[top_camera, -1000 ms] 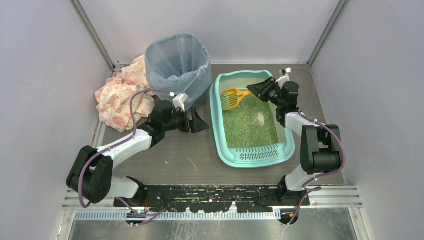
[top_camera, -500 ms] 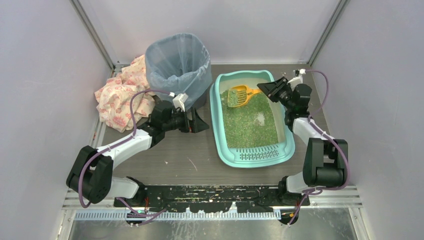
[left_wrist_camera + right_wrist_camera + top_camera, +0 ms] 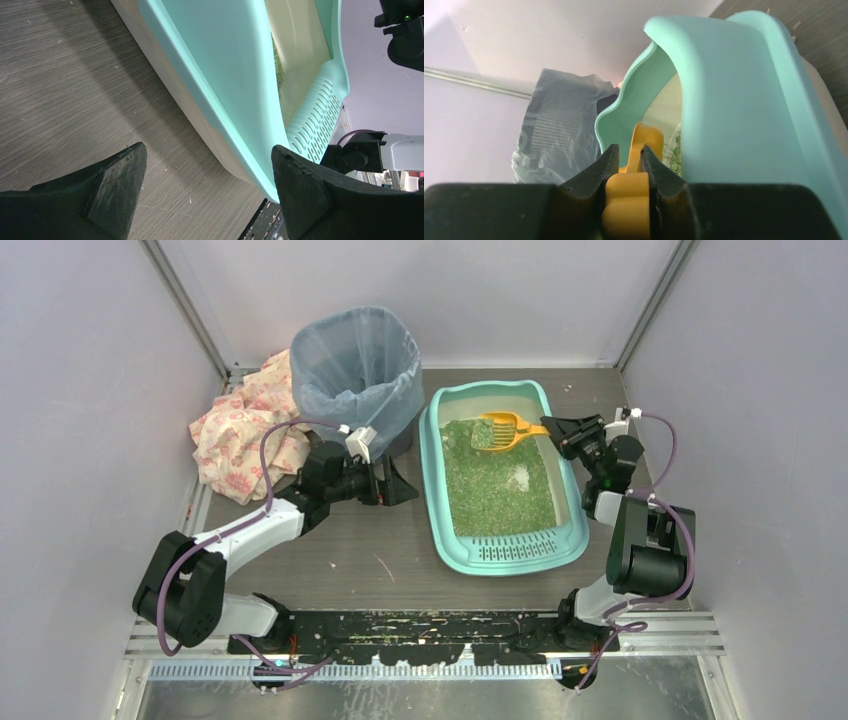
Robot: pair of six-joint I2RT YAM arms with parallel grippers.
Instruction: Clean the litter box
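Note:
The teal litter box [image 3: 432, 480] lies right of centre, green litter [image 3: 498, 485] across its floor and a slotted grate step [image 3: 515, 548] at the near end. My right gripper [image 3: 556, 427] hovers at the box's far right rim, shut on the handle of an orange slotted scoop [image 3: 500, 430], whose head holds green litter over the far end. The right wrist view shows its fingers [image 3: 610, 165] clamped on the orange handle [image 3: 626, 200] beside the teal rim [image 3: 734, 100]. My left gripper [image 3: 400, 485] stands open, holding nothing, just left of the box. The teal rim [image 3: 225, 75] shows in the left wrist view.
A blue-grey bag-lined round bin [image 3: 355, 365] stands at the back, left of the box; its bag [image 3: 554, 120] shows in the right wrist view. A crumpled floral cloth [image 3: 240, 430] lies at the far left. Grey walls close in on both sides.
My right gripper has drawn the scoop to the right across the far end of the box, ending at the right rim. The left arm has not moved.

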